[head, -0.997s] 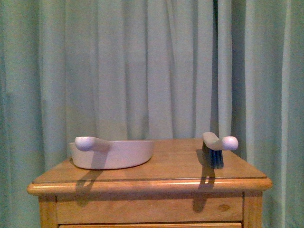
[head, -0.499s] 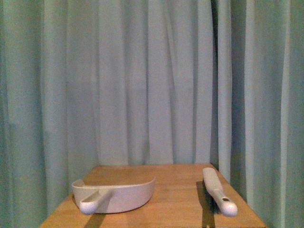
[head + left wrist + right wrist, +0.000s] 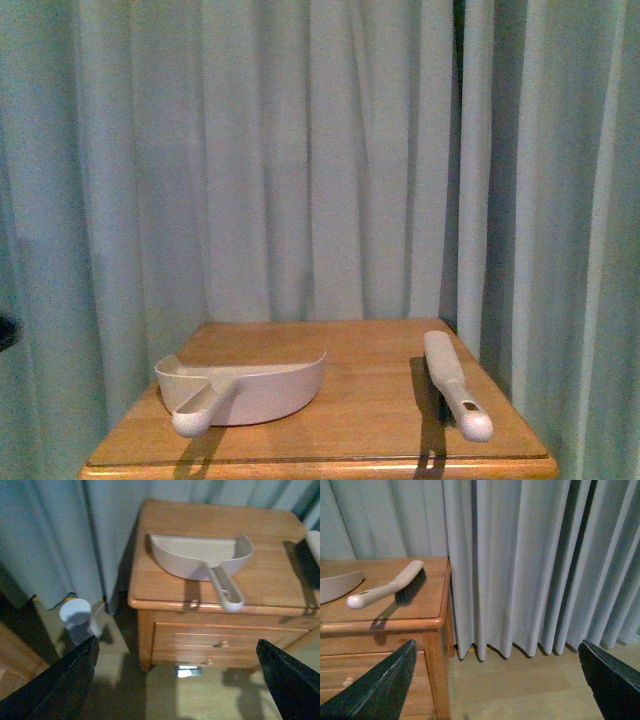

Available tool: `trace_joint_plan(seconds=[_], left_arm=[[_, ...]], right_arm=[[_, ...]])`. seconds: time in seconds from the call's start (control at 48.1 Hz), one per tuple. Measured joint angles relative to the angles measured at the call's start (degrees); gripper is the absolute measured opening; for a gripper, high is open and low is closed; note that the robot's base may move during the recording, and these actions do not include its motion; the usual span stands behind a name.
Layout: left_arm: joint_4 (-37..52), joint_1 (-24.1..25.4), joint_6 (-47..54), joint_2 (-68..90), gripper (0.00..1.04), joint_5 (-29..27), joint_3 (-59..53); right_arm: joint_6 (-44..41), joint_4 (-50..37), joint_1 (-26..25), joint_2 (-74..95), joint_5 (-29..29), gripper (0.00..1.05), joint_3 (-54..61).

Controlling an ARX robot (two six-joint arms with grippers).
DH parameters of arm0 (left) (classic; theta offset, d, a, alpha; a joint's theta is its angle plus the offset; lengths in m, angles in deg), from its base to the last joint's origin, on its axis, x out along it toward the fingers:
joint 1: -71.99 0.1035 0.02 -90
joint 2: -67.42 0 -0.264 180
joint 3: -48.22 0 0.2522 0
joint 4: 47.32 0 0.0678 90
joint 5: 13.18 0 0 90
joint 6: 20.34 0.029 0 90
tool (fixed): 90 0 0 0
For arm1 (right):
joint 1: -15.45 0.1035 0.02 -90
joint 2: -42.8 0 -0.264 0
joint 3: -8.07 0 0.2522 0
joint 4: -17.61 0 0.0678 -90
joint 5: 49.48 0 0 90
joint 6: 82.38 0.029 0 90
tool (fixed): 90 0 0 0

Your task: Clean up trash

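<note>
Desk (image 3: pixel 380 350) carries the dustpan (image 3: pixel 250 390) on the left and the brush (image 3: pixel 450 385) on the right, well apart. Left claw (image 3: pixel 176 645) and right claw (image 3: pixel 497 645): fingers apart, empty. Trash: white cup on the floor left of the desk, shiny scrap under it. Risk: both handles end near the front edge, so a misjudged reach could push either tool off.

Dim, cool indoor light; all views soft, grainy. Dustpan (image 3: pixel 245 390) and brush (image 3: pixel 455 385) cast soft shadows leftward and frontward on tabletop (image 3: pixel 370 360). Left wrist view blurriest.
</note>
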Motion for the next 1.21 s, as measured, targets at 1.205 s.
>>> trace_joint_plan(seconds=[1.205], left_arm=[[-12.0,-8.7,-3.43,63.36,0.81,-10.82,48.02]], right_arm=[[0.0,0.0,0.0,-0.02,0.0,0.97,0.0]])
